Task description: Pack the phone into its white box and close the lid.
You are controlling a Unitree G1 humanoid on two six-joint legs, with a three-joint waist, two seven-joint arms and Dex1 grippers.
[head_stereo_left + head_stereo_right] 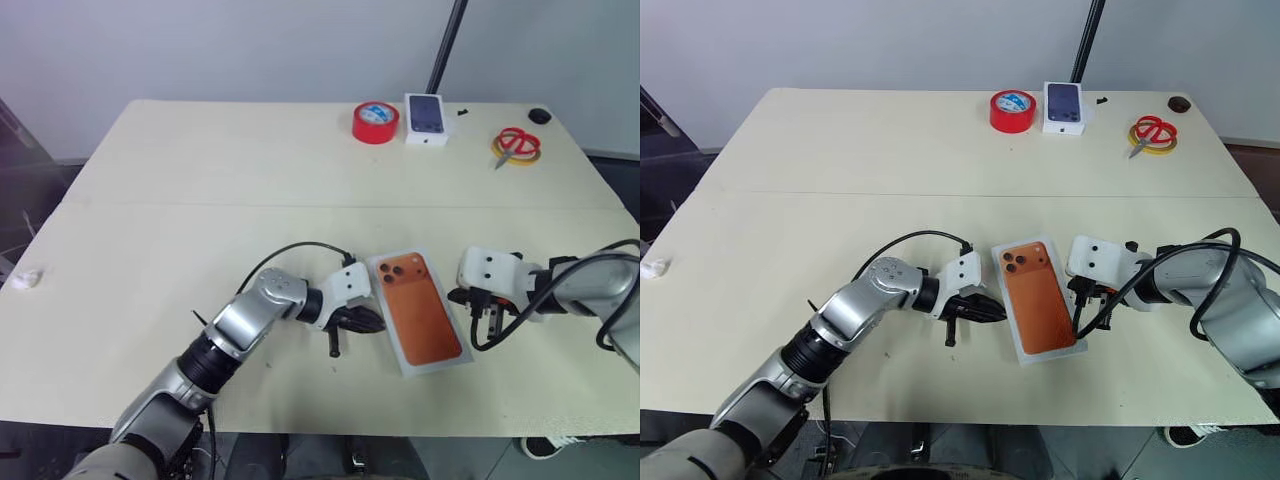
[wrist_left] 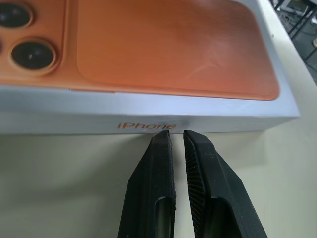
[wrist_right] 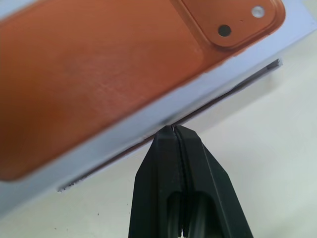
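Between the two grippers lies the white box (image 1: 437, 362), left gripper (image 2: 177, 136) nearly closed, right gripper (image 3: 173, 130) fingers pressed together

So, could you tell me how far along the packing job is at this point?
Looks done: the phone lies framed by the rim of the white box. In hand: the left gripper and right gripper, both shut, have tips at its opposite long sides. Left: a dark gap shows under the white edge by the right gripper, so it sits unevenly; I cannot tell the lid from the box.
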